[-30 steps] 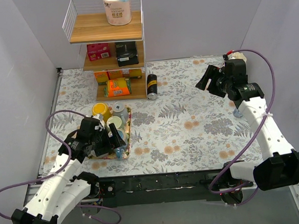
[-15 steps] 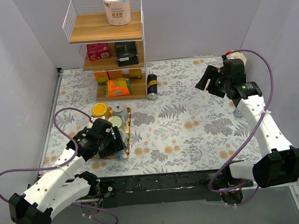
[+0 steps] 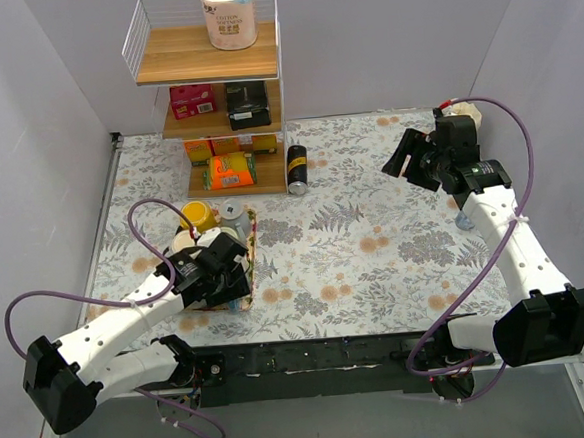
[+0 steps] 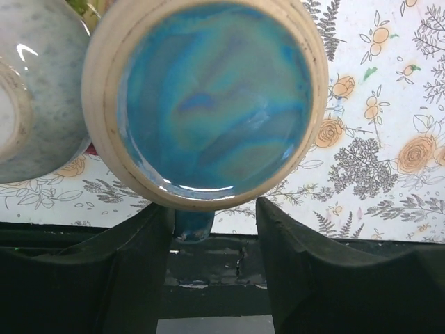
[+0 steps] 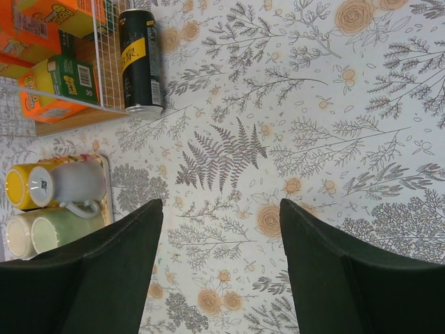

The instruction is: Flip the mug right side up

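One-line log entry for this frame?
left gripper: open at blue mug | right gripper: open, holding nothing, above table | blue mug: not gripped, beside grey mug

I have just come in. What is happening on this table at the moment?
The left arm reaches into the tray of mugs at the near left of the table. The left gripper is open around a blue mug with a pale rim. The mug's handle sits in the gap between the fingers, so it is not grasped yet. The right gripper hangs open above the floral tablecloth at the far right, holding nothing.
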You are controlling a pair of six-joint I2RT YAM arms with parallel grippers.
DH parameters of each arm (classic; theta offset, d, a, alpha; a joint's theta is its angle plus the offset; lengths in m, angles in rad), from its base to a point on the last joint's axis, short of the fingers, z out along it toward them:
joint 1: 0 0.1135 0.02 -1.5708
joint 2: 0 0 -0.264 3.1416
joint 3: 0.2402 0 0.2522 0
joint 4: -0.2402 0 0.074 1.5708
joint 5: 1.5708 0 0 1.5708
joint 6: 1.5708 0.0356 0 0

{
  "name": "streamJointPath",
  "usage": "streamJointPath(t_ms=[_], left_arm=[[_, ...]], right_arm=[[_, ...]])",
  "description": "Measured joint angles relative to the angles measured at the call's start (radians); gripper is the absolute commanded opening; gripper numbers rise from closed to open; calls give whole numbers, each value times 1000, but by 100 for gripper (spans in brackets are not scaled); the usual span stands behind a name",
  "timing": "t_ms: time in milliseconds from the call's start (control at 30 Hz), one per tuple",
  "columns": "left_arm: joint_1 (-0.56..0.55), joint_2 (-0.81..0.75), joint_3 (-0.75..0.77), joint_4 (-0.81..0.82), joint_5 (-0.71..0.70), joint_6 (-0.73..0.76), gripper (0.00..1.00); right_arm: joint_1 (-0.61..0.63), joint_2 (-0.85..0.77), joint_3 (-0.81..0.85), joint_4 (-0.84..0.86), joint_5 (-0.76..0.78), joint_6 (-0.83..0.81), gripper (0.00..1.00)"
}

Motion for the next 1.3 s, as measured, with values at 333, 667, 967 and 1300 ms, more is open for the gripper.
streamJointPath(t_ms=[333,667,967,1300], left_arm=[[-40,14,0,-22,-93,-96,40],[-92,63,-5,-18,-132,-173,12],[-115,74,2,-27,-155,-222,0],[-136,154,218,-169,-156,-225,0]], right_arm=[[0,-6,-29,1,13,0,75],[0,-18,-36,0,19,-1,75],[0,-24,-36,0,18,-1,75],[0,-61,-63,3,-1,2,74]])
